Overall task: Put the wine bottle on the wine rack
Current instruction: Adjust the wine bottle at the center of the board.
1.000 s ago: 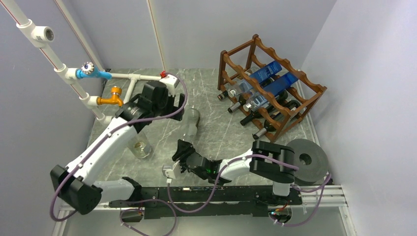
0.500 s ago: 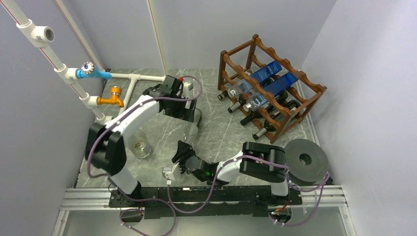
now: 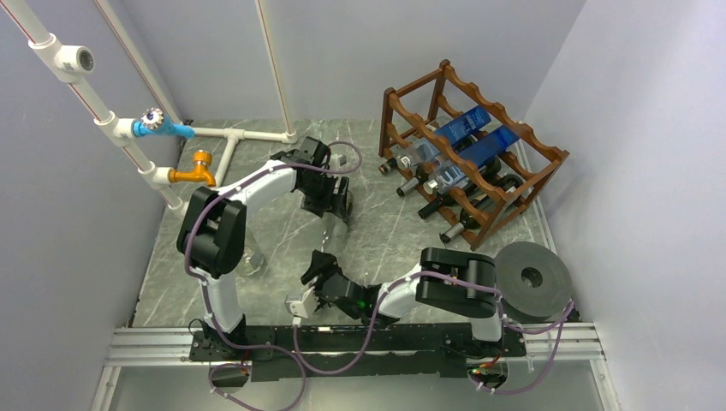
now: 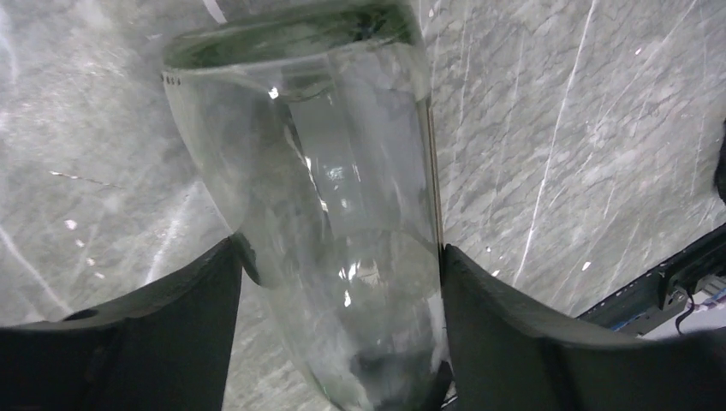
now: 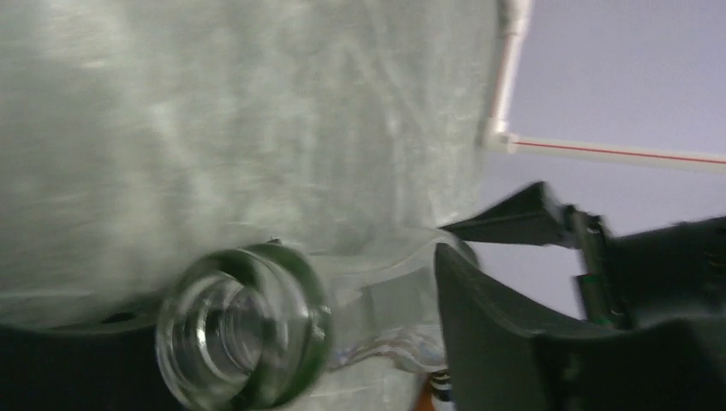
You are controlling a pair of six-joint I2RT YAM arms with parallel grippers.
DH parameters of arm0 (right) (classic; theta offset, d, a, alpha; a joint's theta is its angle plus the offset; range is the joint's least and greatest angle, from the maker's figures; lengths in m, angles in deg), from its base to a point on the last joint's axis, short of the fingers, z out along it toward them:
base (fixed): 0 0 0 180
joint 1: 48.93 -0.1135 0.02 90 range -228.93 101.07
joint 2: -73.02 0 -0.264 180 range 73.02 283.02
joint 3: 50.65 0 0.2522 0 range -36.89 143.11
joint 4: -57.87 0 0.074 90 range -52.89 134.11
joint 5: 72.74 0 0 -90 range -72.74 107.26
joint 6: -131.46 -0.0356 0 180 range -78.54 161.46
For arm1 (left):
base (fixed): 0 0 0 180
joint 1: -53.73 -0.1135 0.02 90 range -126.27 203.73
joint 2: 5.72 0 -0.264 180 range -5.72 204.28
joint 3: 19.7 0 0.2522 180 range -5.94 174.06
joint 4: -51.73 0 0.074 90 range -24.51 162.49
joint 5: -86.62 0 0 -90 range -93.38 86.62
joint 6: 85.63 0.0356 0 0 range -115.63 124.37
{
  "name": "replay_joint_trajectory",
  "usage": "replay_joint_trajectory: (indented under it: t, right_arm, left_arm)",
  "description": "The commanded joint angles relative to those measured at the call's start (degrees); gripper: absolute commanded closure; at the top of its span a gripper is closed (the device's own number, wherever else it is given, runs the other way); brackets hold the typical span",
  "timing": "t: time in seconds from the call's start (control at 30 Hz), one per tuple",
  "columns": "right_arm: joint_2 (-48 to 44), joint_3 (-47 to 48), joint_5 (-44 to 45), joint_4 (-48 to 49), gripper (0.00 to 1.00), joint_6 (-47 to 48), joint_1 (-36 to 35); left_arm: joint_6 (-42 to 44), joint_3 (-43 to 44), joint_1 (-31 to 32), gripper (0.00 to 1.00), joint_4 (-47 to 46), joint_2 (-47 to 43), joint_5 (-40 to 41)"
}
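A clear glass wine bottle [image 3: 332,233] lies on the grey marble table, its green-rimmed mouth toward the arm bases. My left gripper [image 3: 336,205] reaches down over its body. In the left wrist view the bottle [image 4: 342,188] fills the gap and both black fingers [image 4: 197,300] press its sides. My right gripper [image 3: 321,267] sits at the neck, open. In the right wrist view the bottle's mouth [image 5: 244,330] lies beside one finger, with a gap to the other finger [image 5: 505,334]. The dark reddish-brown wine rack [image 3: 392,120] stands at the back right, away from both grippers.
Several bottles rest in the rack, two of them blue [image 3: 471,141]. A grey disc with a centre hole [image 3: 535,278] sits at the near right. White pipes with a blue valve [image 3: 163,127] and an orange tap [image 3: 197,167] run along the left. A small glass [image 3: 251,257] stands behind the left arm.
My left arm swung right from the pipes down onto the bottle, and its jaws narrowed onto the body. My right gripper's jaws widened away from the neck.
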Motion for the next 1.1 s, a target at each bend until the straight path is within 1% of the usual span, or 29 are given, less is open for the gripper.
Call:
replay_joint_trajectory:
  t: [0.0,0.07,0.13,0.17,0.27,0.53,0.67,0.73,0.8,0.87,0.97,1.0,1.07]
  right_arm:
    - [2.6,-2.8,-0.6,-11.8,0.26,-16.1,0.5]
    - [2.6,-3.2,-0.4,-11.2,0.18,-16.0,0.5]
    - [2.4,-3.3,0.4,-11.4,0.02,-15.7,0.5]
    - [2.1,-3.5,0.7,-11.7,0.0,-15.7,0.5]
    - [-1.6,-4.4,1.4,-14.1,0.0,-16.3,0.0]
    - [-17.9,-3.4,-2.0,-37.3,0.0,-25.9,-1.6]
    - [-22.9,-3.2,-1.1,-43.9,0.0,-31.2,-1.5]
    - [-25.5,-4.0,0.7,-43.4,0.0,-34.4,-1.2]
    - [-28.6,-5.0,1.5,-41.3,0.0,-37.8,-0.1]
    - [-31.3,-5.3,0.4,-40.1,0.0,-42.6,2.2]
    - [-33.7,-2.1,-3.4,-44.4,0.0,-50.8,6.8]
    - [-33.9,-0.5,-4.1,-46.8,0.0,-55.0,8.6]
    - [-34.1,2.6,-4.3,-51.3,0.0,-59.8,12.1]
  left_arm:
    - [1.2,-2.1,-0.1,0.36,-2.3,2.2,-1.1]
    - [1.3,-1.2,0.0,0.45,-2.1,3.4,-1.3]
    - [1.3,-0.5,0.0,0.52,-1.8,4.1,-1.0]
    - [1.3,-0.1,0.0,0.55,-1.6,4.4,-0.8]
    - [1.6,1.0,-0.1,0.58,-1.0,5.0,-0.2]
    - [1.8,2.1,-0.1,0.58,-0.5,5.5,-0.5]
    - [1.8,2.6,-0.1,0.59,-0.3,5.4,-1.0]
    - [1.7,2.4,-0.1,0.56,-0.5,4.8,-1.2]
    - [1.8,2.2,-0.1,0.51,-0.5,3.9,-1.2]
    - [2.0,1.8,-0.1,0.44,-0.8,2.4,-1.2]
    - [2.3,0.3,-0.1,0.3,-1.8,0.0,-1.7]
    - [2.3,-0.2,-0.1,0.26,-2.0,-0.6,-1.8]
    - [2.3,-0.9,-0.1,0.2,-2.3,-1.6,-2.2]
